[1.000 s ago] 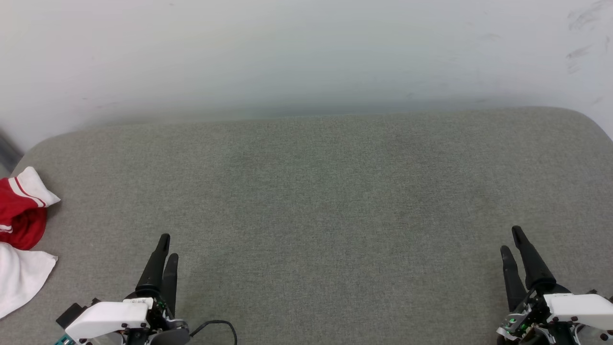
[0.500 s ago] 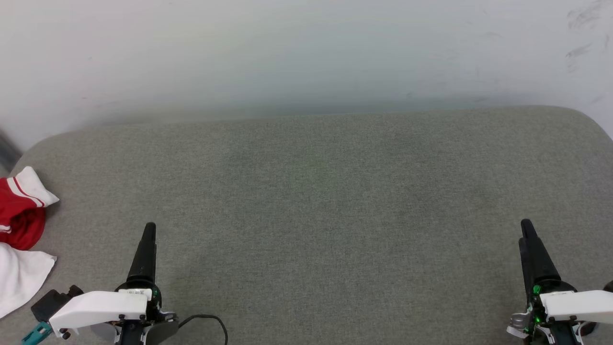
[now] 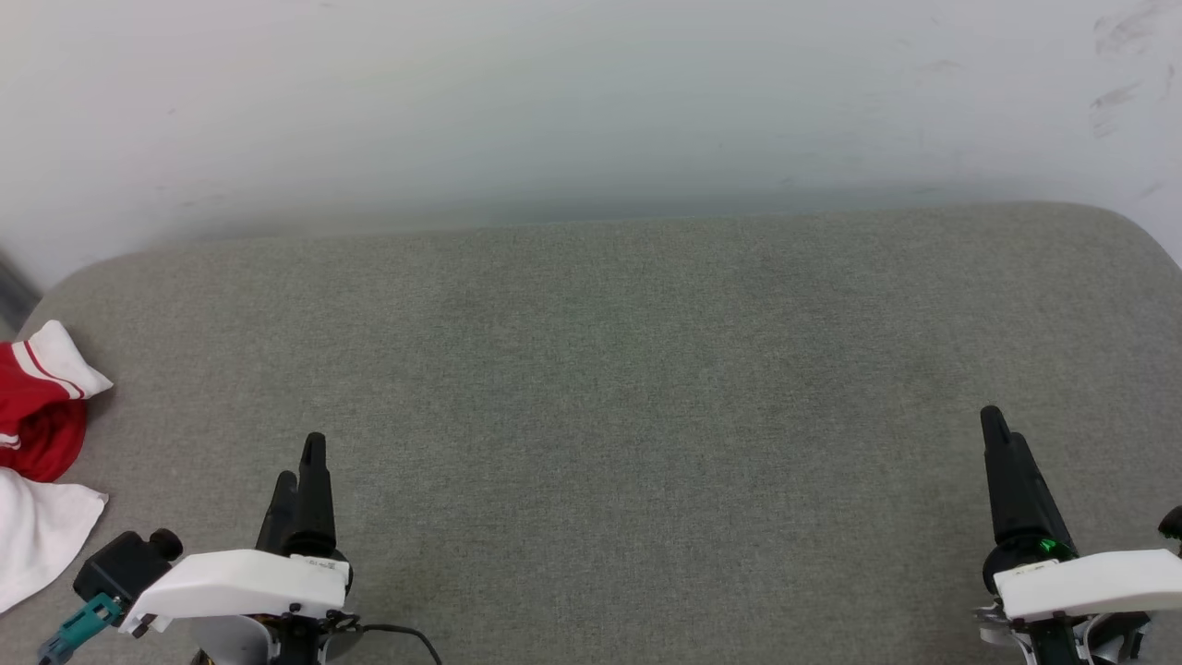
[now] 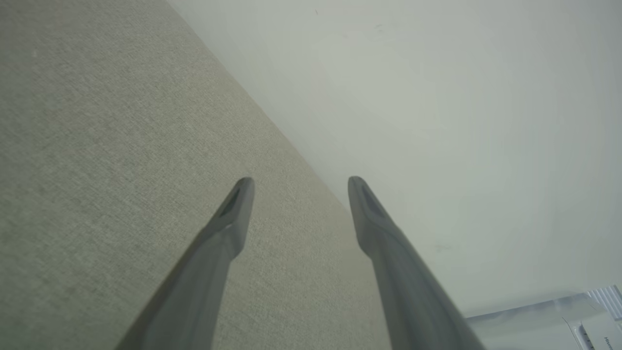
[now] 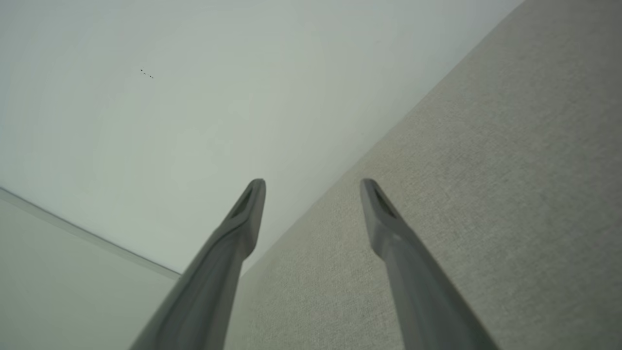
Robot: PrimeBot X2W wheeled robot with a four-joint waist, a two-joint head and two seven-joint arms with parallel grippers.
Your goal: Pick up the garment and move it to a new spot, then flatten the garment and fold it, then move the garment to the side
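— Where is the garment [image 3: 42, 406]?

— Bunched in a heap at the left end of the grey fabric-covered table [image 3: 609, 388]. The red body is rumpled, a white sleeve with red stripes lies on top, and another white fold sits nearer the robot. Part of it runs past the picture's edge, so I cannot tell its full extent.

— And the claws?

— The left claw [image 3: 300, 462] is near the garment, to its right, not touching it. The right claw [image 3: 997, 429] is well apart from the garment, toward the opposite end of the table. Both are released. Each wrist view shows two fingers spread with nothing between them, just grey cloth surface and the pale wall [image 3: 591, 111] beyond.

— Why held like that?

— My reading is a ready pose: arms raised, fingers pointing away from the robot. The pick-up has not begun. The wide stretch of table right of the garment looks like the room meant for flattening and folding it.

— Which claw goes first?

— Probably the left, as it is nearer the garment. It would need to swing toward the heap. The right likely joins once the garment is brought its way.

— Any risk?

— A crumpled heap offers no clear edge, so a pinch may catch several layers at once.
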